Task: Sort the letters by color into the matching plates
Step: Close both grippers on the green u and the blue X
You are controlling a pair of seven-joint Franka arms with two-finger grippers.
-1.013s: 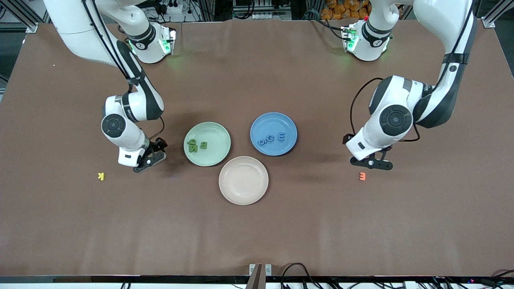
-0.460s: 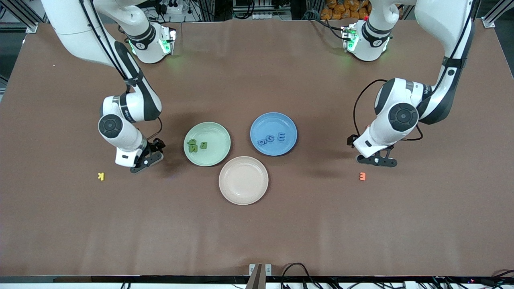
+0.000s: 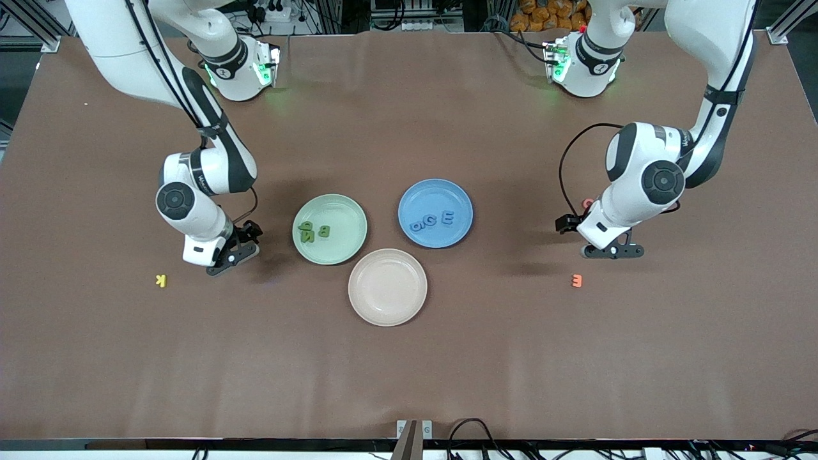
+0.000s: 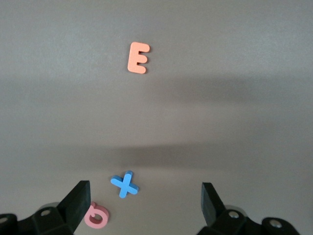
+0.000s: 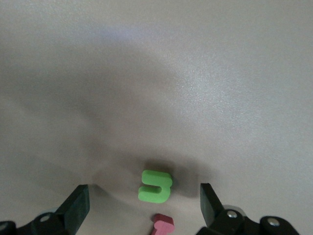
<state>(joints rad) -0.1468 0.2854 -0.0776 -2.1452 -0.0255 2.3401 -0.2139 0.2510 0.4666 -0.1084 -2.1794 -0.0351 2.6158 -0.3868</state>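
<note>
Between the left gripper's (image 4: 142,208) wide-spread, empty fingers lies a blue X (image 4: 124,184) on the table, with a pink letter (image 4: 96,214) just beside it near one fingertip. The wide spread looks meant to straddle the X without catching its pink neighbour. An orange E (image 4: 138,57) lies apart from both; in the front view it (image 3: 577,280) sits nearer the camera than that gripper (image 3: 612,250), which hangs low toward the left arm's end of the table, well apart from the blue plate (image 3: 415,191).

The right gripper (image 5: 142,208) is just as wide and empty, low over a green letter (image 5: 155,185), probably an S, though the angle makes that unsure. A dark red letter (image 5: 163,226) lies close beside it. In the front view this gripper (image 3: 233,254) is beside the green plate (image 3: 345,207), on its side toward the right arm's end, with a yellow K (image 3: 161,280) a little past it and nearer the camera.

On the blue plate three blue letters (image 3: 432,220) lie in a row; the green plate holds a cluster of green letters (image 3: 313,231), three as far as I can tell. A beige plate (image 3: 387,287) sits empty, nearer the camera than the blue plate. By my judgement the sort is nearly done: one letter of each colour remains, each arm lined up on its own.
</note>
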